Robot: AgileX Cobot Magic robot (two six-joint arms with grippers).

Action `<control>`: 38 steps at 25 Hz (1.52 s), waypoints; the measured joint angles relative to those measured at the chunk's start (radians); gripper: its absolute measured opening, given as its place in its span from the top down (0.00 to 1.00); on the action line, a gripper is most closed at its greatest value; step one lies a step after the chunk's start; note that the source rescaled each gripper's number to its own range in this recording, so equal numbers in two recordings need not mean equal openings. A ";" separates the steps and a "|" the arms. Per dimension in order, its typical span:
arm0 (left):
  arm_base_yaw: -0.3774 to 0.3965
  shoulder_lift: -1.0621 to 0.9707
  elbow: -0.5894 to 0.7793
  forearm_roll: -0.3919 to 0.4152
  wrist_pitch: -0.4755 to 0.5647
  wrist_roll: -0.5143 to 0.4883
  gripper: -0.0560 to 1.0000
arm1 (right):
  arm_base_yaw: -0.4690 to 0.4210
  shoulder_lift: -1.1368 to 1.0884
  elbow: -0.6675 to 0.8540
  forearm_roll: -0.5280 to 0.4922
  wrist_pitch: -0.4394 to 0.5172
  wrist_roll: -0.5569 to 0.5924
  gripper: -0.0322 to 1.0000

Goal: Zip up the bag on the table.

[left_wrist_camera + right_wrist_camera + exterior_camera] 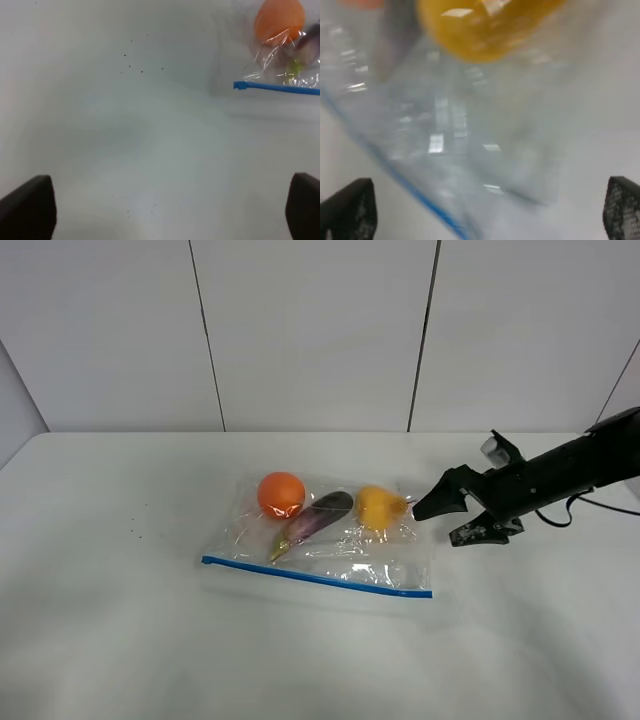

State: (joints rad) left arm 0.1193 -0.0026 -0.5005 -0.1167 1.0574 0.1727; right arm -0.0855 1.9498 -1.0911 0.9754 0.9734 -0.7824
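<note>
From the high camera, we saw the bag (325, 540) flat on the table (120, 640), its blue zipper strip (316, 576) running from 9 toward 4 o'clock. Our right hand (455, 512), fingers apart, sat just off its 3 o'clock end, the nearer one. Left wrist view: left hand (170, 210) spread wide, zipper's end up at 2 o'clock. Right wrist view: bag directly ahead.

The right hand (487, 210) is hovering with its two dark fingers (347, 210) spread wide, gripping nothing. Ahead of it and between them the clear bag (470, 135) is lying on the white worktop (600, 100), its blue zipper (420, 197) running slantwise near one finger. Farther ahead, a blurred yellow pear (480, 25) is showing inside the bag.
</note>
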 joint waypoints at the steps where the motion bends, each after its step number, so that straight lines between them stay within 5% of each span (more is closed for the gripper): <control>1: 0.000 0.000 0.000 0.000 0.000 0.000 0.00 | 0.000 -0.030 -0.009 -0.079 -0.034 0.045 0.00; 7: 0.000 0.000 0.000 0.000 0.001 0.000 0.00 | 0.000 -0.174 -0.033 -0.574 -0.165 0.381 0.00; 10: 0.000 0.000 0.000 0.000 0.001 0.000 0.00 | 0.000 -0.219 -0.033 -0.707 -0.171 0.467 0.00; 24: 0.000 0.000 0.000 0.000 0.001 0.000 0.00 | 0.067 -0.357 -0.017 -0.732 -0.128 0.483 0.00; 38: 0.000 0.000 0.000 0.000 0.001 0.000 0.00 | 0.067 -0.882 0.287 -0.736 -0.177 0.482 0.00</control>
State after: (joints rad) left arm 0.1193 -0.0026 -0.5005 -0.1167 1.0582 0.1727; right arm -0.0190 1.0677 -0.8038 0.2395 0.7964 -0.3006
